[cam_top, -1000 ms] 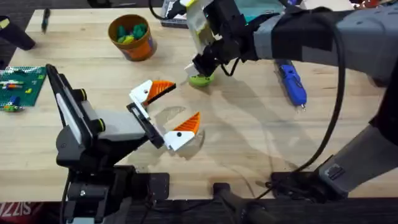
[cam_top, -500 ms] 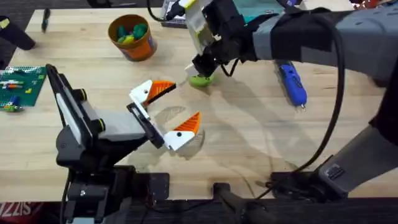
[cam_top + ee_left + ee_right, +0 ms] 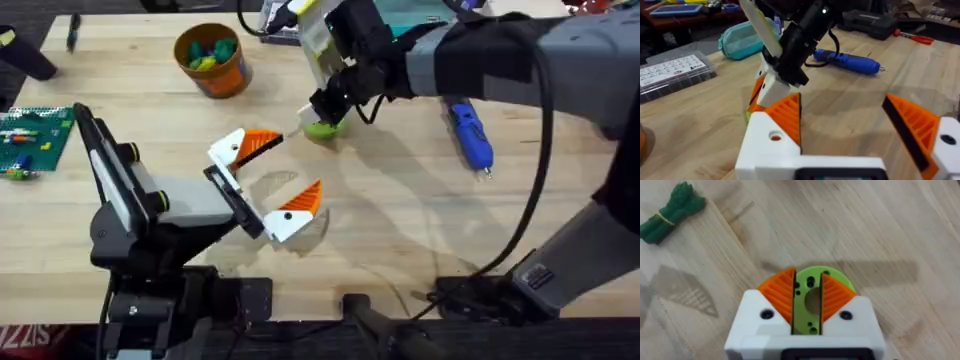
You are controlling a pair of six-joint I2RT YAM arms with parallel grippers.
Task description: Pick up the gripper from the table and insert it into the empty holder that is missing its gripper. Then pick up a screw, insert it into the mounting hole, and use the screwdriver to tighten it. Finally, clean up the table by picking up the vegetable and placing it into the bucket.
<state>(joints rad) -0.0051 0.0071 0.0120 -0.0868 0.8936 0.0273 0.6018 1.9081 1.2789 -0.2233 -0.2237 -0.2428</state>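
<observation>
Left gripper (image 3: 268, 182) spread wide, empty, well above wooden table (image 3: 400, 220). Orange bucket (image 3: 212, 58) at far left. Right gripper (image 3: 807, 301) clamped on green disc (image 3: 322, 126) at table centre, flat face toward wrist camera. Lift straight, keep grip firm. Blue screwdriver (image 3: 469, 134) lying right. Green vegetable (image 3: 670, 213) nearby.

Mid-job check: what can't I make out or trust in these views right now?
- Grip on the green disc: in the right wrist view the right tool overlaps it. Held or merely underneath, cannot tell.
- The same contact in the overhead view is covered by the right arm's wrist.
- Bucket contents: in the overhead view the coloured pieces are too small to identify.
- Screwdriver bit: in the left wrist view it is too small to judge.
</observation>
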